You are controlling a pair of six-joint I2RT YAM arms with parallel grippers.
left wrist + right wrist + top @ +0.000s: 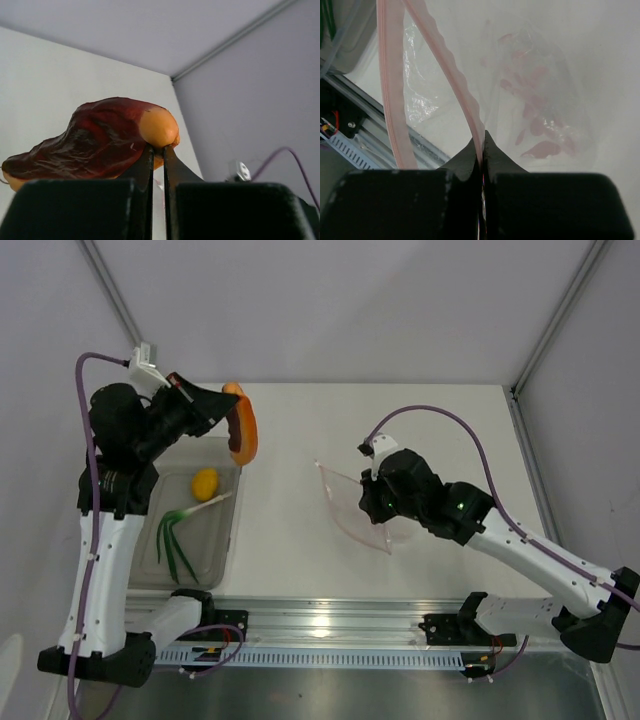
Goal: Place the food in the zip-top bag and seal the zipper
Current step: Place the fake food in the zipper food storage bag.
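Observation:
My left gripper [222,400] is shut on the edge of an elongated dark red-orange food piece [244,432], held up in the air above the bin's far right corner; the piece [95,140] fills the left wrist view, pinched at its orange end. A yellow lemon-like fruit [205,483] and thin green stems [175,542] lie in the bin. The clear zip-top bag [350,505] hangs mid-table. My right gripper [375,498] is shut on one lip of the pinkish zipper [451,75], and the bag's mouth gapes open toward the left.
A translucent grey bin [225,560] sits at the left of the table under the left arm. An aluminium rail [330,625] runs along the near edge, with both arm bases on it. Grey walls close the workspace on the left and right.

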